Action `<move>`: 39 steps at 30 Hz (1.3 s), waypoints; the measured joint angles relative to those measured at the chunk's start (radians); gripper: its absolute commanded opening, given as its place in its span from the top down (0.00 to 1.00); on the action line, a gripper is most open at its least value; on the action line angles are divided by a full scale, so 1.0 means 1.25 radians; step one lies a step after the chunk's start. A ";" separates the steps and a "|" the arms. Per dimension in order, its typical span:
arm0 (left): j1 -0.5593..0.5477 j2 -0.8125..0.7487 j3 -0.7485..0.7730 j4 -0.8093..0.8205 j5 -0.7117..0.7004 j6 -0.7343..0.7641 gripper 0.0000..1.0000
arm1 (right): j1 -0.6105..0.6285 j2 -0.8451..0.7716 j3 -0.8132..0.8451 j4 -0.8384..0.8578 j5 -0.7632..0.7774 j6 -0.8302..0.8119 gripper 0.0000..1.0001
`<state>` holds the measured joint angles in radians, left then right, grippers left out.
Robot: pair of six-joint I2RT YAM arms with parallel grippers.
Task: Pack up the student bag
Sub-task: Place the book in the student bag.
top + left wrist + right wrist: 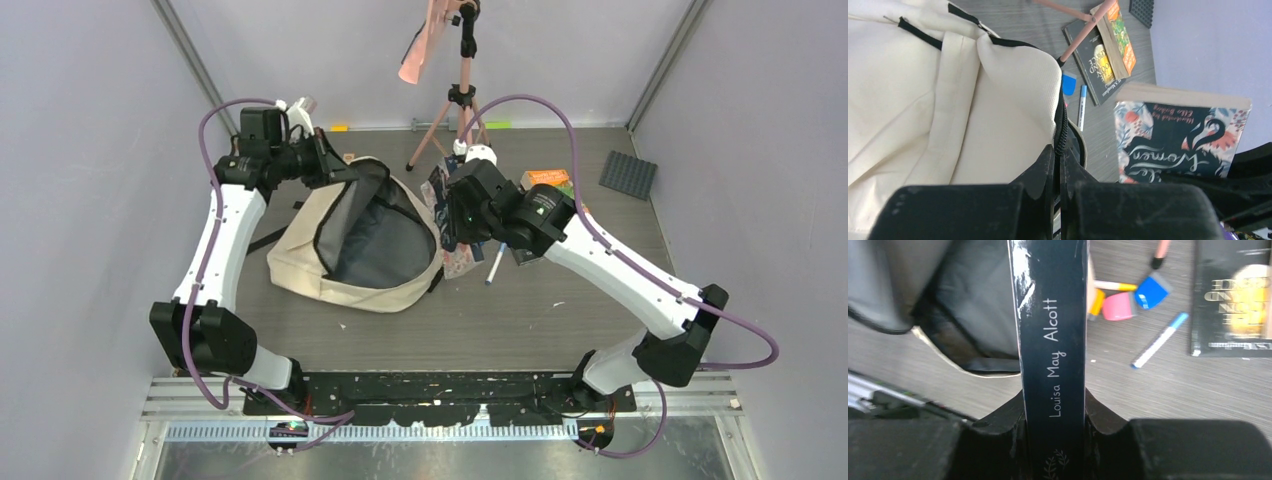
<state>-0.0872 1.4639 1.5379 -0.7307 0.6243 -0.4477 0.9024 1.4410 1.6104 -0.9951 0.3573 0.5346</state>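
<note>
The student bag [300,255], a big beige canvas backpack, lies left of centre with its mouth held open, showing dark grey lining [375,235]. My left gripper [335,165] is shut on the bag's black zip edge [1062,127] at the far rim, lifting it; the pinch shows in the left wrist view [1059,150]. My right gripper [1053,400] is shut on a dark blue book [1053,340] with "Louisa May Alcott" on its spine. It holds the book upright just right of the bag's mouth [445,215]. The book's floral cover [1178,135] faces the left wrist camera.
A black book [1095,60] and an orange book [548,180] lie behind the right gripper. A blue-capped marker [1158,342], a blue eraser [1150,290] and a pink eraser [1118,307] lie on the table nearby. A pink tripod [460,100] stands at the back; a ridged dark pad [628,173] far right.
</note>
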 measured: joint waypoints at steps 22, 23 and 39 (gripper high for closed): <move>-0.021 -0.045 -0.101 0.100 -0.033 -0.138 1.00 | -0.105 0.262 -0.011 0.257 -0.278 0.306 0.99; -0.021 -0.052 -0.111 0.107 -0.034 -0.143 1.00 | -0.106 0.279 -0.008 0.266 -0.285 0.315 0.99; -0.023 -0.062 -0.129 0.134 -0.052 -0.209 1.00 | -0.093 0.448 0.015 0.558 -0.391 0.464 0.99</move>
<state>-0.1158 1.3869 1.3769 -0.5632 0.5598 -0.7090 0.7856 2.0014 1.6295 -0.2977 -0.1314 1.1141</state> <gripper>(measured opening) 0.029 0.327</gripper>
